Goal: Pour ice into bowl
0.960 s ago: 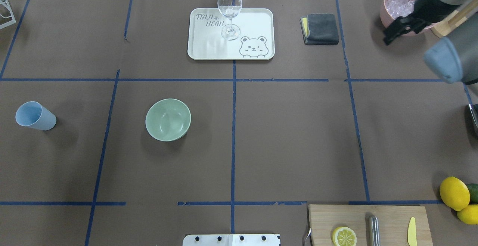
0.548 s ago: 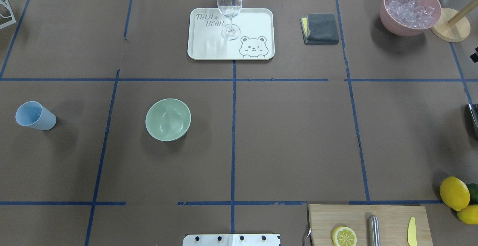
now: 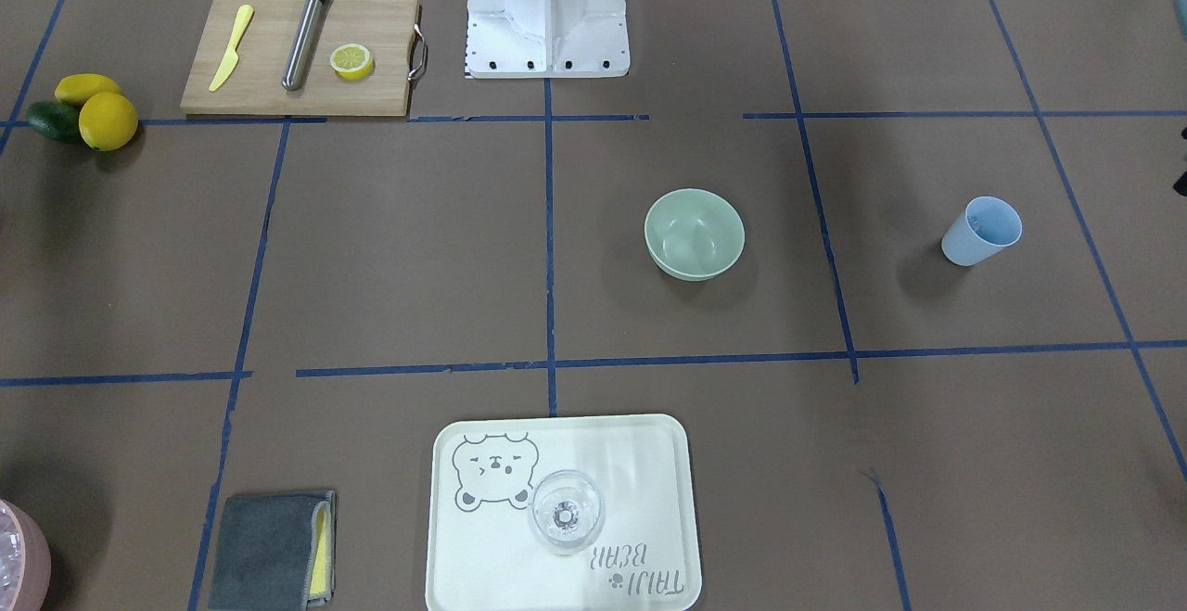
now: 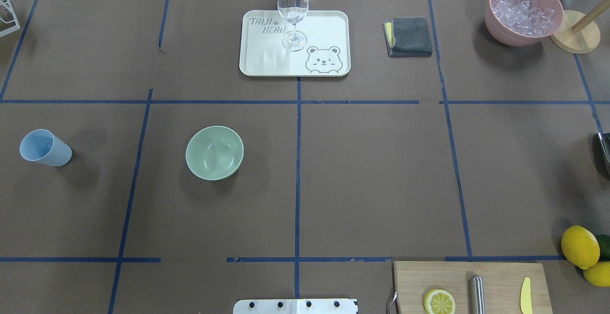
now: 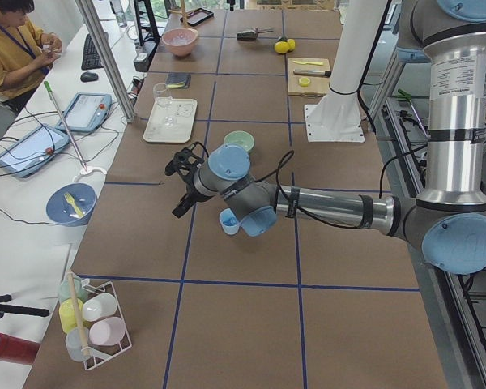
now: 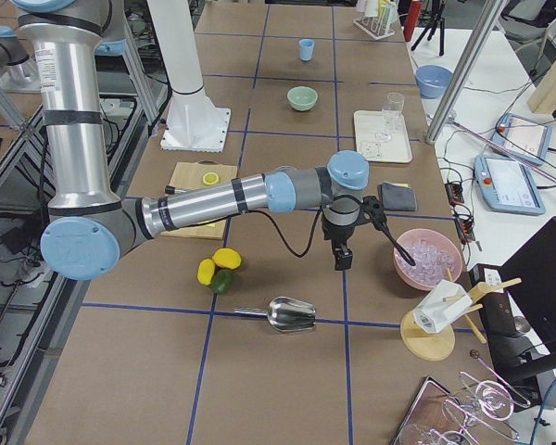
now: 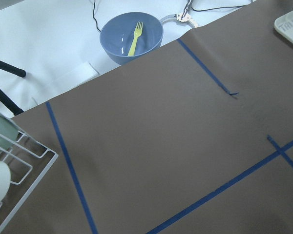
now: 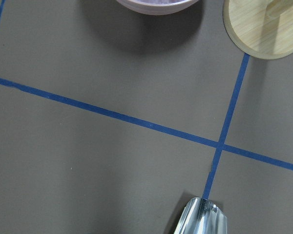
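Observation:
The pale sage-green bowl (image 4: 214, 153) stands empty on the left half of the table; it also shows in the front view (image 3: 694, 233). The ice (image 4: 522, 9) is heaped in a pink container (image 4: 510, 35) at the far right corner. No gripper shows in the overhead view; the tip of my left gripper just shows at the right edge of the front view. In the exterior left view my left gripper (image 5: 176, 188) hovers above the table beside the light blue cup (image 5: 228, 220). In the exterior right view my right gripper (image 6: 366, 246) hangs just short of the pink container (image 6: 428, 258). Both grippers are open.
A light blue cup (image 4: 45, 148) stands left of the bowl. A wine glass (image 4: 292, 14) stands on a white tray (image 4: 333, 23). A grey cloth (image 4: 409, 36), a wooden stand (image 4: 574, 37), a metal scoop (image 6: 287, 315), lemons (image 4: 580, 246) and a cutting board (image 4: 495, 280) occupy the right side.
One second ago my right arm hung over the pink container in the overhead view. It has since drawn back to the right, out of that view. The objects have not moved.

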